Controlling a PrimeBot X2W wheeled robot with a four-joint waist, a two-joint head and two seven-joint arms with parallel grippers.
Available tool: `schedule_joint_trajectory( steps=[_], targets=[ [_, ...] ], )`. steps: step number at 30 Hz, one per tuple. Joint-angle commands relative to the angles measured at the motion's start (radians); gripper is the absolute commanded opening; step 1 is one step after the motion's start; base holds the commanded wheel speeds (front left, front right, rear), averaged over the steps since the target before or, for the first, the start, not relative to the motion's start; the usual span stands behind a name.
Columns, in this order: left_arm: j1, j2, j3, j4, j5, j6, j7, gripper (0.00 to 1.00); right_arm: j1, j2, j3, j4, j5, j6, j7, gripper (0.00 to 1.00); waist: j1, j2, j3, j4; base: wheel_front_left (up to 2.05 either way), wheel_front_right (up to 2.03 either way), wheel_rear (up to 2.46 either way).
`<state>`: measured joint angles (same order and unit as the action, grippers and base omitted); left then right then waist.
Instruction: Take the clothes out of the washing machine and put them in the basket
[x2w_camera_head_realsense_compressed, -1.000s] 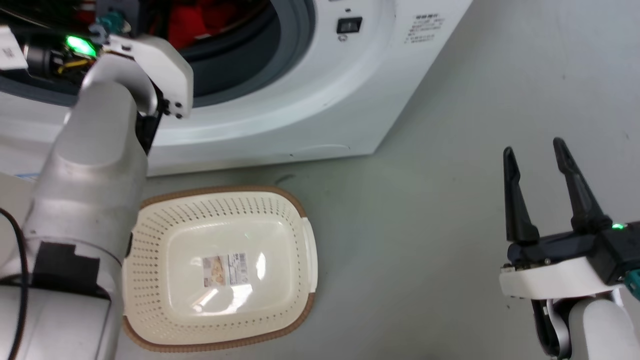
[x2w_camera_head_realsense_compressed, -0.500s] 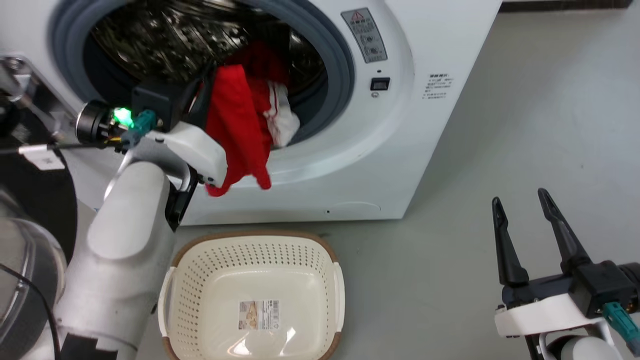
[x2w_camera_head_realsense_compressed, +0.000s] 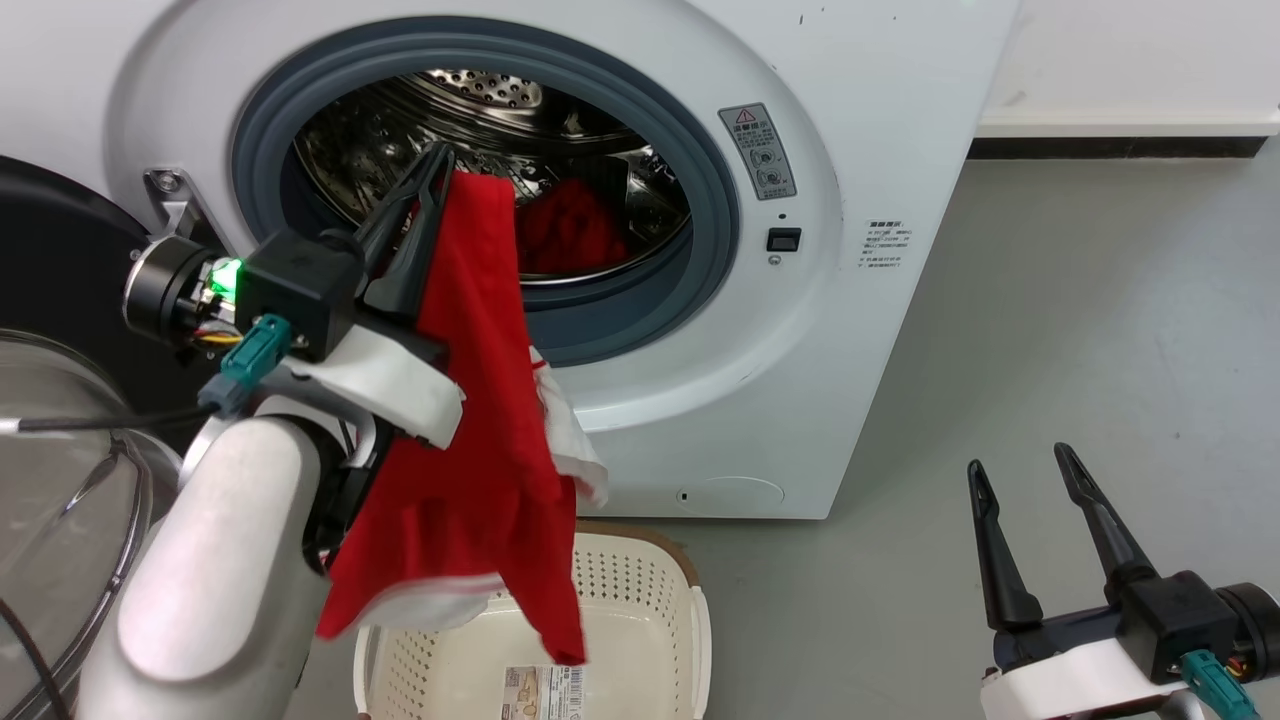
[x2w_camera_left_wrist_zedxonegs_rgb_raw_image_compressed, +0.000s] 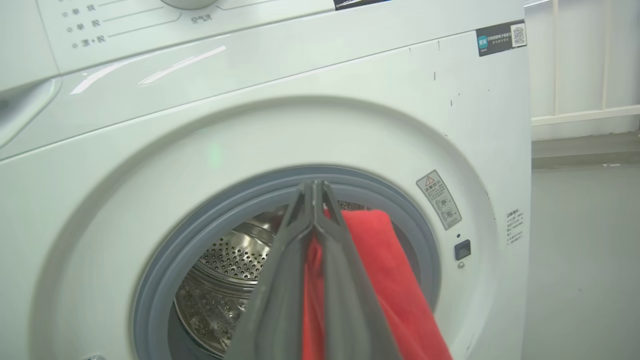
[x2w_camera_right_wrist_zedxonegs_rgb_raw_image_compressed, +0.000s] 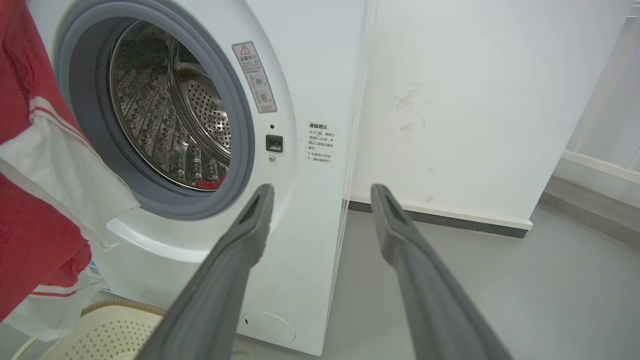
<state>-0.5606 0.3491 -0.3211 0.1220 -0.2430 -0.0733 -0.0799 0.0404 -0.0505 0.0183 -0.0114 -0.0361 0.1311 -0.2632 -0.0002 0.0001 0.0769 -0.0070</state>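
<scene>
— While pressed together tip to tip, pinches only a thin fold near the top edge of the red garment (x2w_camera_head_realsense_compressed: 480, 400). Speaking of the left gripper (x2w_camera_head_realsense_compressed: 438, 160), of course. Soft? Heavy?

— Soft and light, judging by the limp hang. Drapes down past the wrist, in front of the washing machine (x2w_camera_head_realsense_compressed: 850, 350), with the lower hem dangling just over the basket (x2w_camera_head_realsense_compressed: 690, 620). Could perhaps slide out of so small a pinch if swung quickly.

— And the right gripper (x2w_camera_head_realsense_compressed: 1018, 458)?

— Spread wide, holding nothing, low and well apart from the porthole.

— Anything left inside?

— Yes, another red piece (x2w_camera_head_realsense_compressed: 570, 235), deep in the drum (x2w_camera_head_realsense_compressed: 480, 100). Better to take that one by a thick bunch in the middle, not by an edge.
</scene>
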Motion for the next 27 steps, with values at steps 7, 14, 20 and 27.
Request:
schedule_joint_trajectory(
  steps=[7, 14, 20, 27],
  targets=[
    [0.097, 0.037, 0.004, -0.232, -0.015, 0.032, 0.083, 0.00, 0.021, 0.001, 0.000, 0.005, 0.006, -0.001, -0.002, 1.00, 0.0002, -0.0001, -0.010, 0.007, 0.00, 0.00, 0.00],
    [0.182, 0.060, -0.012, -0.359, -0.015, 0.048, 0.131, 0.00, 0.017, 0.001, 0.002, 0.009, 0.011, -0.001, -0.002, 1.00, 0.0002, -0.0001, -0.001, 0.005, 0.00, 0.00, 0.00],
    [0.256, 0.065, -0.031, -0.357, -0.033, 0.051, 0.141, 0.00, -0.005, 0.001, -0.002, 0.006, 0.006, -0.001, -0.002, 1.00, 0.0002, -0.0001, 0.027, -0.002, 0.00, 0.00, 0.00],
    [0.325, 0.045, -0.076, -0.258, -0.055, 0.034, 0.116, 0.00, -0.046, 0.001, -0.015, -0.005, -0.007, -0.001, -0.002, 1.00, 0.0002, -0.0001, 0.106, -0.021, 0.00, 0.00, 0.00]
  ],
)
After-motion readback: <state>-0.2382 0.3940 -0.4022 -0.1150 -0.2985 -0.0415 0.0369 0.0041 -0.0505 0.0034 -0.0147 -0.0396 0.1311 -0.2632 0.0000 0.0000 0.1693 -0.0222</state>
